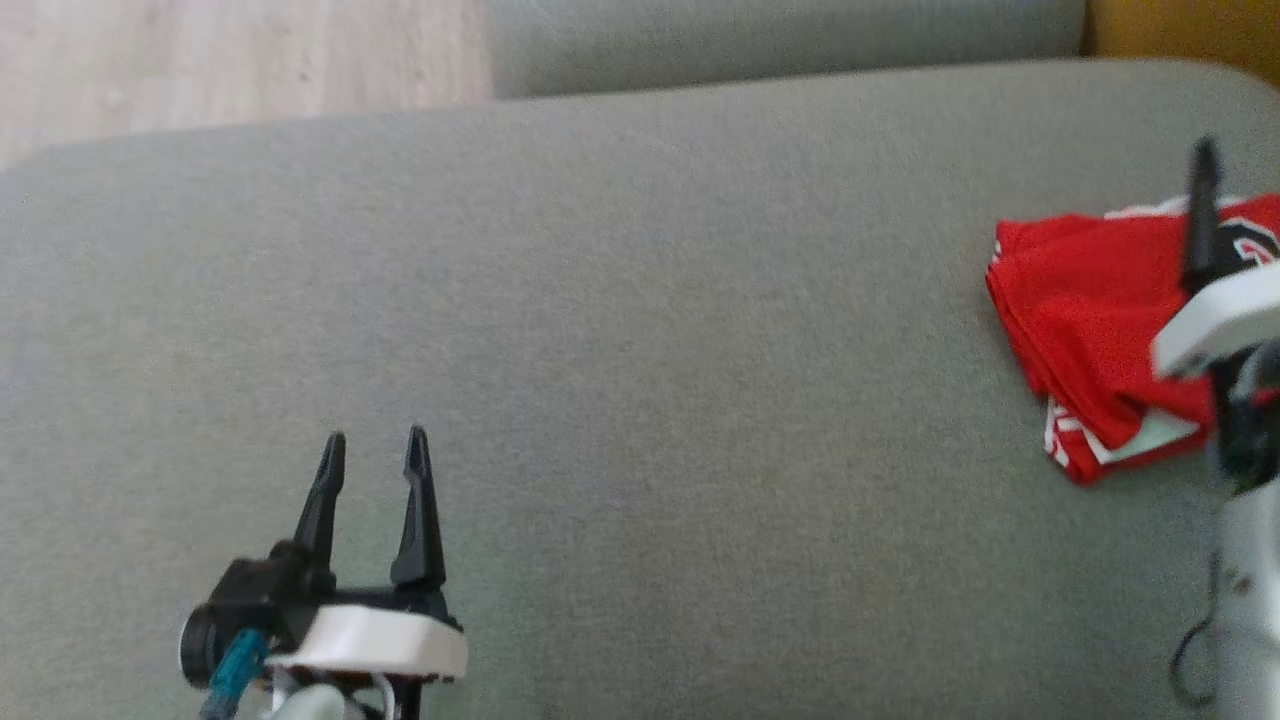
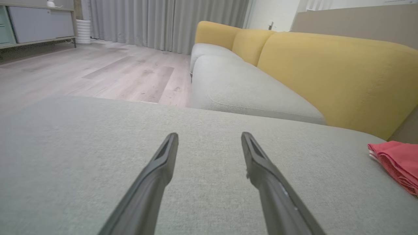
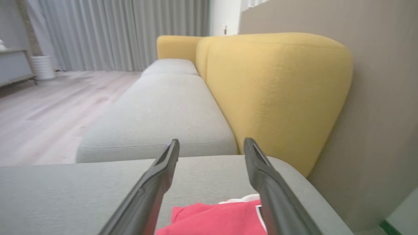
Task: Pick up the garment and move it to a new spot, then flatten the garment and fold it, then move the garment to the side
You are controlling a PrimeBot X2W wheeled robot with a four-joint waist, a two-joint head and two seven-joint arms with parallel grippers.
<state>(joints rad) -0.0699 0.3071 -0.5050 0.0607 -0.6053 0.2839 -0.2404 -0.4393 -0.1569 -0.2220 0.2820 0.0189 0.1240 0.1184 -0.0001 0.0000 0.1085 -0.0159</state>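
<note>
- Head view puts the folded red garment (image 1: 1085, 320) at the right edge of the frame, flat on the grey cushion (image 1: 640, 300) and near its rim.
- Right pincer (image 3: 211, 143) hangs well above it, jaws wide, gripping nothing. We judge a finger could snag a layer if it comes down and undo the fold.
- A sideways drag could tip it off the cushion.
- Left pincer (image 1: 375, 437), lower left, is wide open and empty, well apart, so we see little risk there.
</note>
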